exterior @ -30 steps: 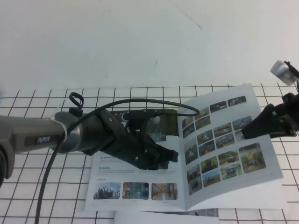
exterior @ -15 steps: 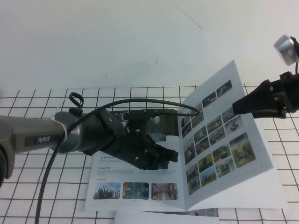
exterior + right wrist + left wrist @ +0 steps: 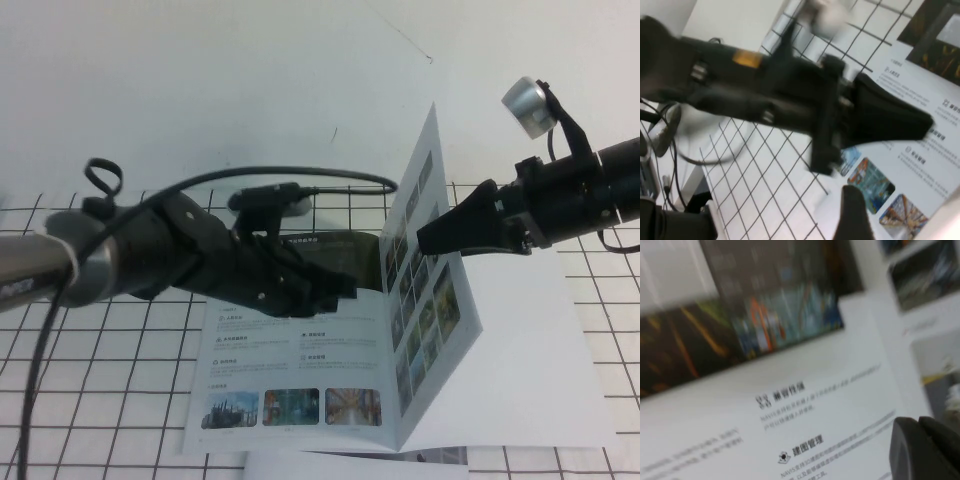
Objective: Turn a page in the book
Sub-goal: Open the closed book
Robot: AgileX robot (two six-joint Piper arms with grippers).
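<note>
The page (image 3: 420,250) now stands nearly upright over the spine of the book (image 3: 300,375); a second ago it lay low on the right half with its photo rows facing up, and half a second ago it was at a slant. Right tool (image 3: 432,237) has travelled up and leftward with it and meets the page's outer edge; it is not clenched on the page but pushes it with the jaws held open. Left tool (image 3: 335,292) has drawn back slightly and hovers low over the left-hand sheet, fingers clenched on nothing. Judgement: the turn is about half done; the page has yet to pass vertical and drop onto the left side, where the left arm lies in its path. The book lies open near the front of the bench (image 3: 90,360), which carries a white cloth with a black grid; behind is a plain white wall (image 3: 250,90).
</note>
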